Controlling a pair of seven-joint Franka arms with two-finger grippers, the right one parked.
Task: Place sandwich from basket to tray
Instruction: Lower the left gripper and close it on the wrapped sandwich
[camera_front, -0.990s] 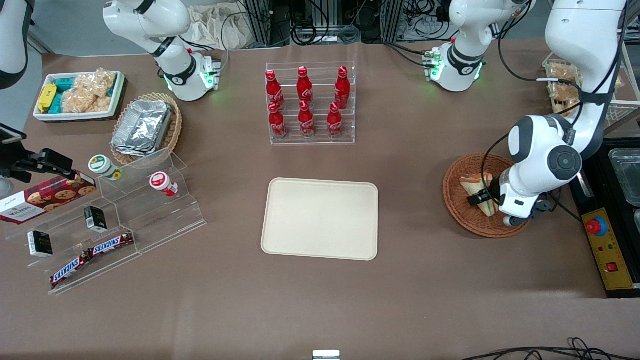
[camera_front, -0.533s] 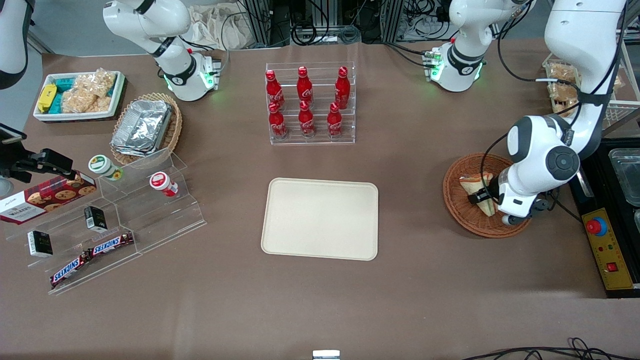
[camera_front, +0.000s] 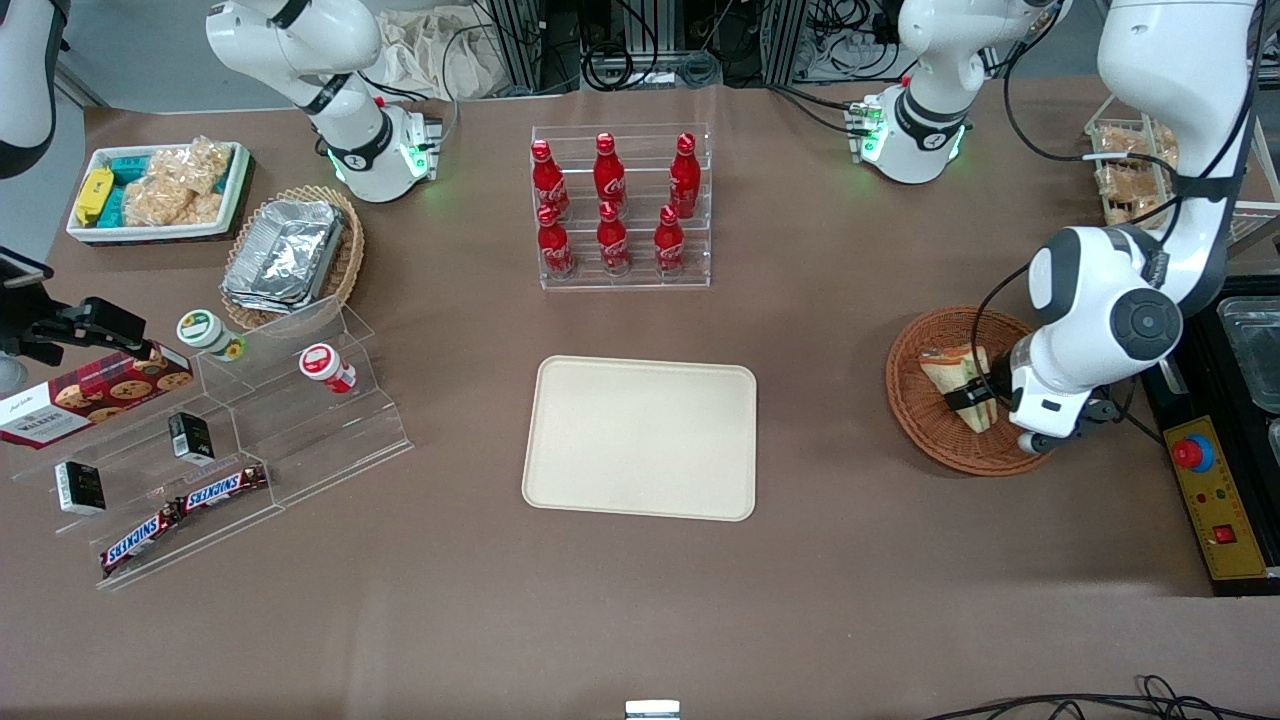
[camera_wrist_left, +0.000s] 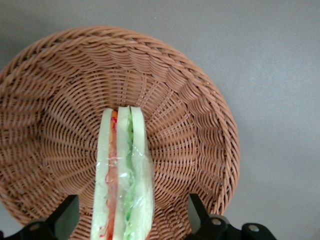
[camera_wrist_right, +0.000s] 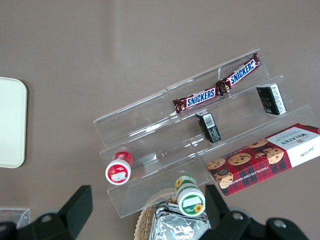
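The sandwich (camera_front: 955, 372), a film-wrapped wedge with green and orange-red filling, stands on edge in the round reddish-brown basket (camera_front: 915, 400) toward the working arm's end of the table. My left gripper (camera_front: 970, 400) is above the basket, open, over the sandwich (camera_wrist_left: 122, 170) and not yet down beside it. The wrist view looks straight down on the basket (camera_wrist_left: 190, 125). The cream tray (camera_front: 640, 437) lies flat at the table's middle and has nothing on it.
A clear rack of red bottles (camera_front: 620, 205) stands farther from the front camera than the tray. A yellow control box with a red button (camera_front: 1210, 490) sits beside the basket. An acrylic stepped shelf (camera_front: 230, 430), a paler basket with foil containers (camera_front: 290, 255) and a white snack bin (camera_front: 155, 190) lie toward the parked arm's end.
The left arm's wrist has shifted slightly toward the working arm's end of the table. The gripper stays open above the sandwich, which has not left the basket.
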